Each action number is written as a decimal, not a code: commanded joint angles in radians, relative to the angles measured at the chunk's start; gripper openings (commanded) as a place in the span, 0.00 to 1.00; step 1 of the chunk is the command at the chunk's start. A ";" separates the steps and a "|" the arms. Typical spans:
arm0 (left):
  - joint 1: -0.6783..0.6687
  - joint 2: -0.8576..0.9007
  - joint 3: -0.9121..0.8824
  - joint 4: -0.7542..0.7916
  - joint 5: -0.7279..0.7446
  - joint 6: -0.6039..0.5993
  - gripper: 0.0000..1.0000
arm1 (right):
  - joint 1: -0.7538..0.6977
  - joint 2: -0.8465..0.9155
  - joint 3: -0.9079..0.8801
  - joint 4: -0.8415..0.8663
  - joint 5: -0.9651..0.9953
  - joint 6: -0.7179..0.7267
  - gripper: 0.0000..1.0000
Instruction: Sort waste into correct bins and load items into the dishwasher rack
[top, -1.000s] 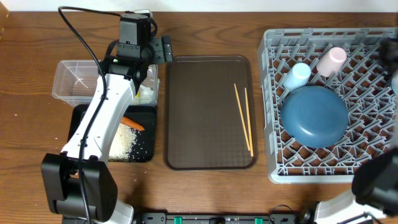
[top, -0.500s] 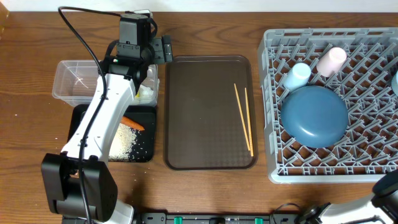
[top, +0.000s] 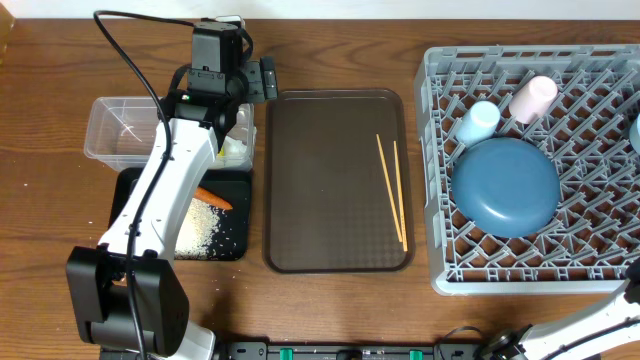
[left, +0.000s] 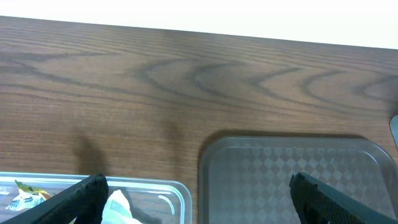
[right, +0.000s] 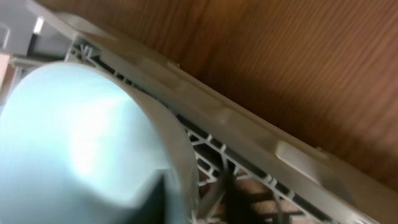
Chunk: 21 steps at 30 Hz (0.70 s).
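Two chopsticks (top: 391, 190) lie on the brown serving tray (top: 320, 230). The grey rack (top: 600, 265) holds the dark blue plate (top: 505, 186), a light blue cup (top: 478, 122), a pinkish cup (top: 533, 97) and, at its right edge, the bowl (top: 636, 135). Up close, the bowl's pale blue inside (right: 74, 137) fills the left part of the right wrist view; that gripper's fingers are not clearly seen. My left gripper (left: 198, 182) is wide open, straddling the clear tub's corner (left: 180, 190) and the serving tray. White paper (left: 118, 205) and a wrapper (left: 22, 196) lie in the tub.
The black tray (top: 235, 245) in front of the clear tub (top: 115, 130) holds rice (top: 200, 225) and a carrot (top: 212, 197). The left arm (top: 165, 190) stretches over both bins. A piece of the right arm (top: 600, 325) shows at the bottom right corner.
The right arm has drawn back from the rack's right side toward the bottom corner, uncovering the bowl at the rack's edge. The left arm has not moved.
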 joint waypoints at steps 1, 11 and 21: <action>0.001 0.004 -0.002 -0.002 -0.009 -0.009 0.94 | 0.016 0.023 -0.005 0.018 -0.032 0.017 0.01; 0.001 0.004 -0.002 -0.002 -0.009 -0.009 0.94 | 0.119 -0.133 0.002 0.035 0.183 -0.175 0.01; 0.001 0.004 -0.002 -0.002 -0.009 -0.009 0.94 | 0.510 -0.192 -0.007 -0.069 1.143 -0.602 0.02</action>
